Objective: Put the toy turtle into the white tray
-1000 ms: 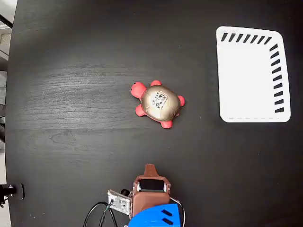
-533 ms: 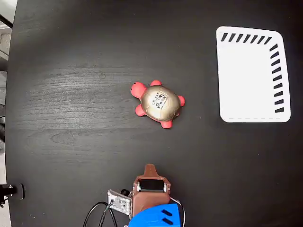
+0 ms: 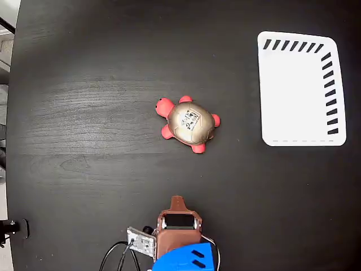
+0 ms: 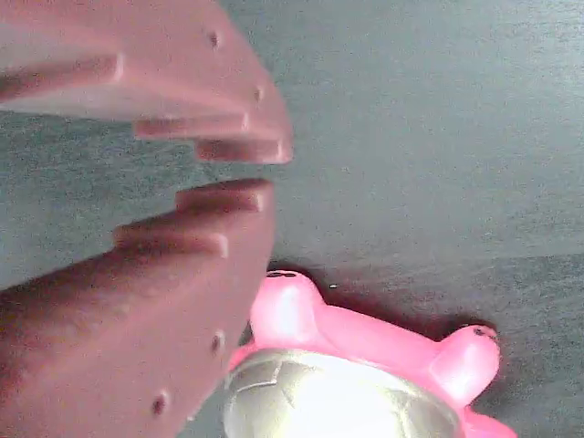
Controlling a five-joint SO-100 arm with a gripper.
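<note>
The gripper point(image 3: 177, 201), fingers nearly pressed together and holding nothing, is barely shifting since a second ago and sitting well below the turtle point(image 3: 189, 123), which is resting unmoved, well left of the tray point(image 3: 299, 90), so the reach is hardly starting.

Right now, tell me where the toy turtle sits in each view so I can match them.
Fixed view: toy turtle near the middle of the black table, left of the white tray.
Wrist view: turtle at the bottom edge, cut off.
Shared landmark: the dark table surface.
</note>
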